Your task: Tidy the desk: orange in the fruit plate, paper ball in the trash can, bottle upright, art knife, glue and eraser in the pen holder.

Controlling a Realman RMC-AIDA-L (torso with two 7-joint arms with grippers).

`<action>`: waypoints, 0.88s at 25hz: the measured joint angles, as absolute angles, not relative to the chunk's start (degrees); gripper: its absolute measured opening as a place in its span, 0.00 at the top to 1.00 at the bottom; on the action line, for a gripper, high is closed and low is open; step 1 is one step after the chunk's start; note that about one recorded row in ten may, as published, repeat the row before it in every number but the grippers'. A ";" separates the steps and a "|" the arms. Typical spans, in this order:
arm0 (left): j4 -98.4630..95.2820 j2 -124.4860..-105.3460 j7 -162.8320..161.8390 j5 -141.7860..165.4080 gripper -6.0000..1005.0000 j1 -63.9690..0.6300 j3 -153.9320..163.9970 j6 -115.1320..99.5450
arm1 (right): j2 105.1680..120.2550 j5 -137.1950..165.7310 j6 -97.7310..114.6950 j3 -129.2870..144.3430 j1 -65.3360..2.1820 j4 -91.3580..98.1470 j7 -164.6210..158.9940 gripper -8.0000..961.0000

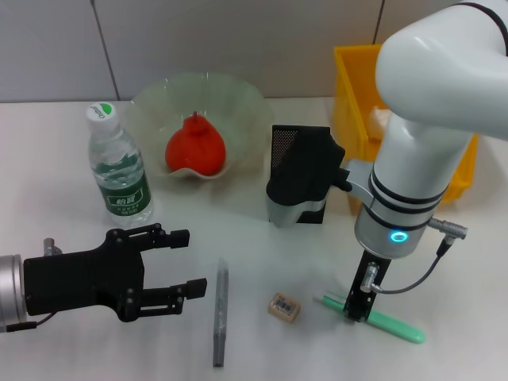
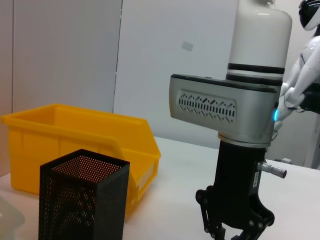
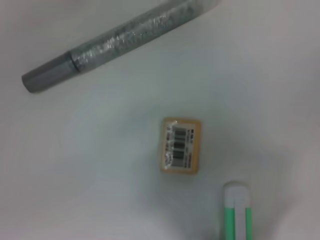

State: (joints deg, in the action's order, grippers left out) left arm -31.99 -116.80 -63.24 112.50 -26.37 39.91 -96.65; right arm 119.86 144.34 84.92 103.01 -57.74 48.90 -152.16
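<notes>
Down at the front of the bench (image 1: 48,159), my right gripper (image 1: 359,305) hangs straight over the green-and-white art knife (image 1: 389,324), its tips closed, on or just above the handle. The knife lies flat, running away toward my right. Just beside it, toward my left, sits the eraser (image 1: 284,307), label up, and beyond that the grey glue stick (image 1: 220,312) lies lengthwise.

I judge the step in hand to be picking up the knife for the pen holder (image 1: 305,182), which stands behind the gripper, partly hidden by my own wrist. The next move calls for a lift, then a carry back over the holder's mouth.

My left gripper (image 1: 178,262) waits open and wide at the front left. The orange (image 1: 194,148) already sits in the fruit plate (image 1: 246,103), the bottle (image 1: 117,167) stands upright, and the trash can (image 1: 353,87) is at back right.
</notes>
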 joint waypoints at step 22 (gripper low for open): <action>-32.42 -116.66 -63.98 112.50 0.23 -26.55 40.28 -96.23 | 119.17 139.05 92.26 74.30 -45.41 71.39 -140.16 0.81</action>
